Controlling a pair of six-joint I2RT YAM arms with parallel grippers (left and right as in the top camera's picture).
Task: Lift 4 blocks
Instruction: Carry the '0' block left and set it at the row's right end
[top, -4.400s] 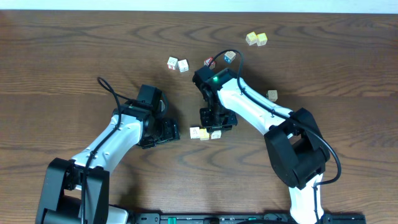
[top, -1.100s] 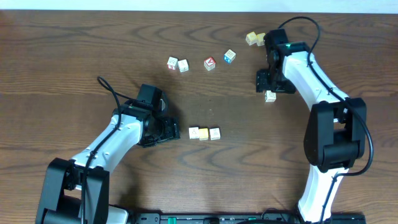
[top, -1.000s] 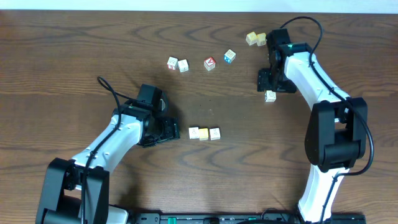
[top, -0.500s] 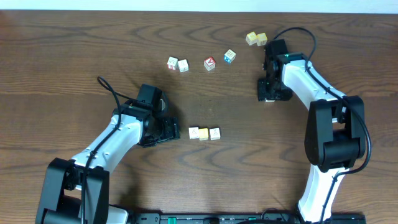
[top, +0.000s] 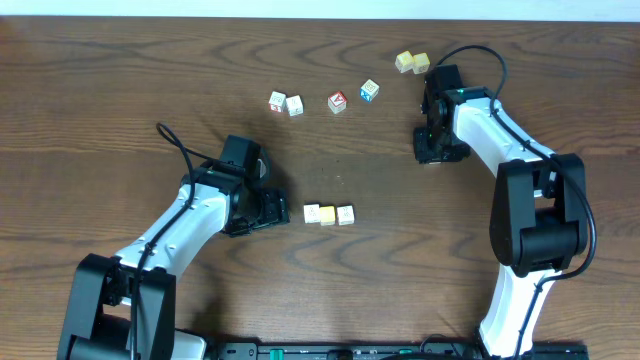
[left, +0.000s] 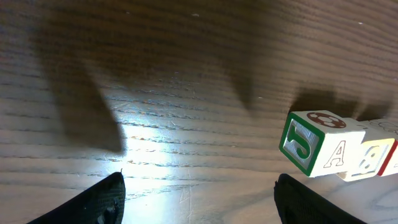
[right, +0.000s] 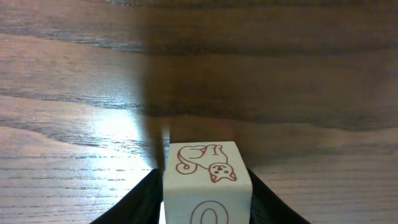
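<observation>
Three blocks lie in a row at mid-table: a cream block, a yellow-topped block and another cream block. My left gripper rests just left of that row, open and holding nothing. In the left wrist view the left gripper shows wide-apart fingertips, with the row's green-lettered end block ahead at the right. My right gripper is at the right and covers the fourth block from above. In the right wrist view that cream block, marked with a cat drawing, sits between the fingers, which are still closing on it.
A red-faced cube and a blue-faced cube lie at the back centre. Two whitish cubes sit to their left. A yellow-green pair lies just behind the right arm. The table is dark wood.
My right gripper has come down over the lone cream block near it and is closing on its sides. The left arm and the row of three have not moved.
</observation>
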